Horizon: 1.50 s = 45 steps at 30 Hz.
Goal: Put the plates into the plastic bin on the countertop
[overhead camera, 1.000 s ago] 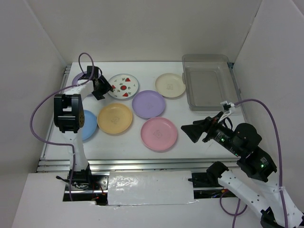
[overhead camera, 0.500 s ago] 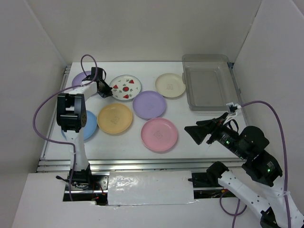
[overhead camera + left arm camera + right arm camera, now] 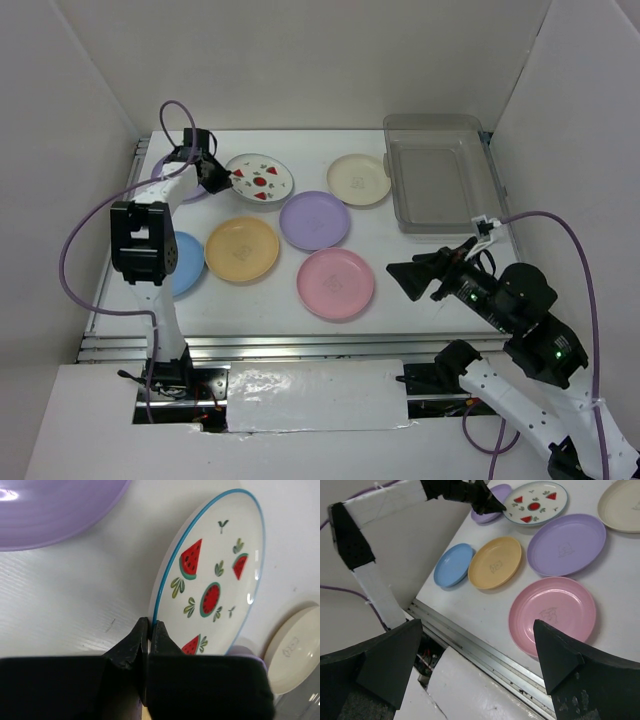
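Observation:
My left gripper (image 3: 215, 176) (image 3: 149, 625) is shut on the left rim of the white plate with red fruit prints (image 3: 260, 180) (image 3: 220, 580). That plate is at the back left of the countertop (image 3: 400, 270). A lilac plate (image 3: 160, 166) (image 3: 50, 510) lies just left of the gripper, partly hidden by the arm. Another lilac plate (image 3: 314, 219), a cream plate (image 3: 359, 179), a yellow-orange one (image 3: 242, 248), a blue one (image 3: 188, 262) and a pink one (image 3: 335, 282) (image 3: 552, 616) lie flat. The grey plastic bin (image 3: 435, 190) stands at the back right with nothing in it. My right gripper (image 3: 410, 278) (image 3: 477, 630) hangs open beside the pink plate, holding nothing.
White walls close in the left, back and right sides. A metal rail (image 3: 485, 652) runs along the countertop's near edge, and another along its left side (image 3: 135, 160). A purple cable (image 3: 175, 115) loops above the left arm.
The left gripper has shut on the fruit-print plate's rim, and gripper and plate have shifted slightly toward the back left. The right arm has barely moved.

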Available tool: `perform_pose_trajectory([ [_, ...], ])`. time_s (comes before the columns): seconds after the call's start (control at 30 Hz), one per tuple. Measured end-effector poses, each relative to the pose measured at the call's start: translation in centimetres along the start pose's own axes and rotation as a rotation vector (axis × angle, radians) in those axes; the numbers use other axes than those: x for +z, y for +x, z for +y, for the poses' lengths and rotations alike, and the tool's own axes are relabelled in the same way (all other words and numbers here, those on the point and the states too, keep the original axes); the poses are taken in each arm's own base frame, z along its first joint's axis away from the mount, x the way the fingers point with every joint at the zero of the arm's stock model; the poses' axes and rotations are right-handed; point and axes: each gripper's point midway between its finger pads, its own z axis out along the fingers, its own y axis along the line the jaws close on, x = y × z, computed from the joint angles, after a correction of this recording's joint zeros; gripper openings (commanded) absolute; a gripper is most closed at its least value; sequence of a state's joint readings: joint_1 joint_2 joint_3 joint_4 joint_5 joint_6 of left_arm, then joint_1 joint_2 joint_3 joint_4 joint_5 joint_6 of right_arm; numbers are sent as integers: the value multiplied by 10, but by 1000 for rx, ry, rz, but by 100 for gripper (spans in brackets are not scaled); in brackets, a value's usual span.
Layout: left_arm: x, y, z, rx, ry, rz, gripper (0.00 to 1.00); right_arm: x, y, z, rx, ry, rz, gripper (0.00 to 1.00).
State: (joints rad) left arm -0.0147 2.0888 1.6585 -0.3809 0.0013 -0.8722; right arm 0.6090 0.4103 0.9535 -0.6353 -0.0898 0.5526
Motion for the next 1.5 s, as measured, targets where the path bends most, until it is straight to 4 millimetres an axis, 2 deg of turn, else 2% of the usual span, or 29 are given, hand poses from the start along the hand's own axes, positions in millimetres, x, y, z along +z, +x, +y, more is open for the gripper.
perform_pose_trajectory([
  [0.13,-24,-17,-10,1,20,-46,0,18,14,-15,14,60,52,100],
  [0.33,-74,-36,-30,9,86,-94,0,46,29,-30,40,110,109,100],
  [0.5,-111,-35,-54,46,193,-93,0,62,22,-39,76,144,67,100],
  [0.6,-130,-15,-64,69,270,-63,0,81,8,-49,97,160,29,100],
  [0.73,-156,35,-68,112,357,36,0,118,1,-77,142,190,40,100],
  [0.83,-175,73,-73,156,411,111,0,150,10,-105,187,211,102,100],
  [0.9,-187,92,-78,184,450,149,0,167,21,-121,212,230,155,100],
  [1.07,-216,109,-92,247,520,160,0,198,40,-137,237,214,238,98],
  [1.17,-229,111,-97,265,550,148,0,208,41,-137,240,183,245,89],
  [1.2,-232,112,-98,269,557,149,0,211,40,-135,239,168,244,78],
  [1.23,-234,113,-99,271,563,150,0,214,40,-134,243,153,244,72],
  [1.33,-233,117,-100,277,568,154,0,223,41,-132,253,118,245,46],
  [1.37,-232,118,-98,277,565,157,0,225,41,-131,259,107,247,34],
  [1.43,-228,123,-94,275,552,170,0,229,42,-130,267,88,246,20],
  [1.47,-226,124,-90,274,539,174,0,230,43,-130,278,90,245,4],
  [1.5,-224,125,-87,275,530,177,0,230,42,-129,291,83,243,0],
])
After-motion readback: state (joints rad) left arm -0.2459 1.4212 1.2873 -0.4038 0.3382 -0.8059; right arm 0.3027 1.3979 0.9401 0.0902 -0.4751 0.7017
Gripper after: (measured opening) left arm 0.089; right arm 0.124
